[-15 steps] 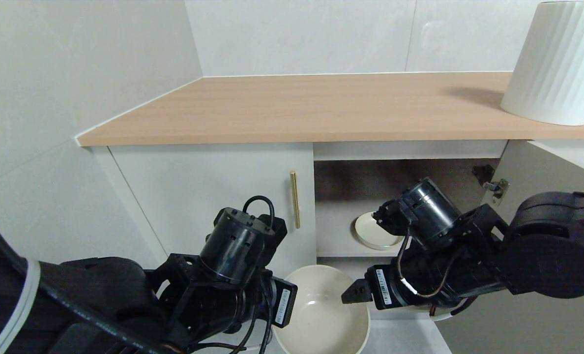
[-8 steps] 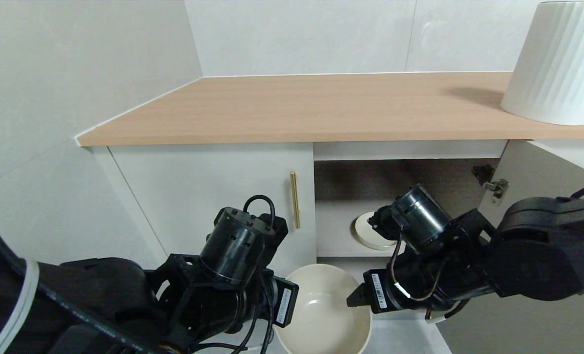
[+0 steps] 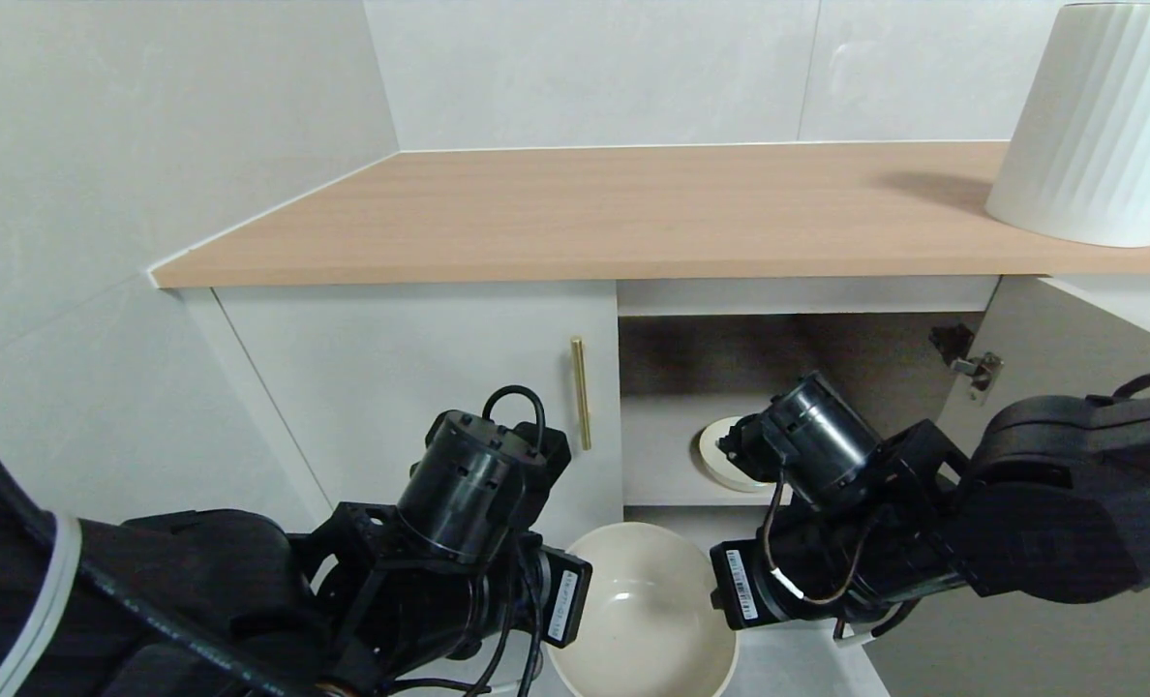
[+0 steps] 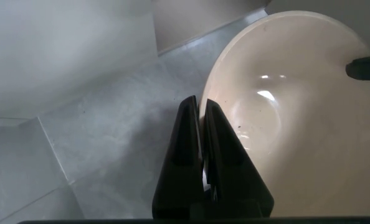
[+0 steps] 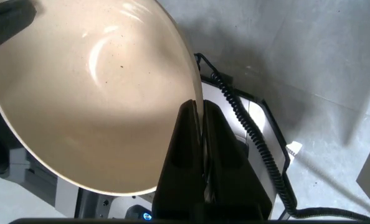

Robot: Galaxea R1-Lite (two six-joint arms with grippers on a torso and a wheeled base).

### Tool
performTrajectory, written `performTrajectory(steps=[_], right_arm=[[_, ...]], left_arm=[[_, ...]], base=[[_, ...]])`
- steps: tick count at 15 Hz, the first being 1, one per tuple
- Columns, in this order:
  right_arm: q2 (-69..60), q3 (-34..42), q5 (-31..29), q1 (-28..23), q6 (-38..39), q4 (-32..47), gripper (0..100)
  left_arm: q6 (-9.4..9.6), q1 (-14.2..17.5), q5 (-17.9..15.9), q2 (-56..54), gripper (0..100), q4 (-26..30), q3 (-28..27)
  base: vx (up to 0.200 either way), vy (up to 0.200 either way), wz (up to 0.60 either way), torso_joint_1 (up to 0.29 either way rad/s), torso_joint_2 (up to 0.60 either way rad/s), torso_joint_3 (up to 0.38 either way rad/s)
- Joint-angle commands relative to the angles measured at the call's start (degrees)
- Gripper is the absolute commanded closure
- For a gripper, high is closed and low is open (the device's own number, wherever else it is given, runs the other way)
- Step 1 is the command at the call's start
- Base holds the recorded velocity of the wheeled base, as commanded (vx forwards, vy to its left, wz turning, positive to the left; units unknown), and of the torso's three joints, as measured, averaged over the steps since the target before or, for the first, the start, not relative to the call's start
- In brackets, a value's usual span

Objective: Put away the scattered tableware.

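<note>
A cream bowl hangs low in front of the open cabinet, held from both sides. My left gripper is shut on one edge of the bowl, its fingers pinching the rim. On the opposite rim of the bowl my right gripper is shut, one finger inside and one outside. In the head view the left gripper sits at the bowl's left and the right gripper at its right. A pale plate lies on the cabinet shelf, partly hidden by my right wrist.
The cabinet's left door is closed, with a brass handle. Its right door is swung open. A white ribbed container stands at the right end of the wooden counter. Grey floor tiles lie below.
My right gripper has closed on the bowl's right rim, and its finger no longer sticks out over the bowl. The bowl has stayed at the same height.
</note>
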Motion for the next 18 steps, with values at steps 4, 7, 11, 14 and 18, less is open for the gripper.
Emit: performTrajectory(steps=[4, 7, 11, 14, 18], right_arm=[[0.11, -0.02, -0.03, 0.04, -0.02, 0.01, 100], [0.37, -0.02, -0.47, -0.05, -0.02, -0.08, 100], [1.16, 4.37, -10.57, -3.48, 0.16, -7.90, 100], [1.96, 12.63, -15.32, -8.05, -0.02, -25.74, 100], [7.32, 14.57, -15.58, -15.34, -0.89, -43.06, 100]], left_arm=[[-0.11, 0.02, 0.33, 0.07, 0, 0.03, -0.08], [-0.11, 0.02, 0.41, 0.07, 0, -1.20, -0.08], [-0.19, 0.10, 0.41, -0.20, 0, -1.55, -0.08], [-0.28, 0.19, 0.50, -0.46, 0, -1.81, -0.08], [-0.98, 0.28, 0.41, -0.55, 0, -1.90, -0.26]], base=[[0.000, 0.000, 0.00, 0.000, 0.00, 0.000], [0.000, 0.000, 0.00, 0.000, 0.00, 0.000], [0.000, 0.000, 0.00, 0.000, 0.00, 0.000], [0.000, 0.000, 0.00, 0.000, 0.00, 0.000], [0.000, 0.000, 0.00, 0.000, 0.00, 0.000]])
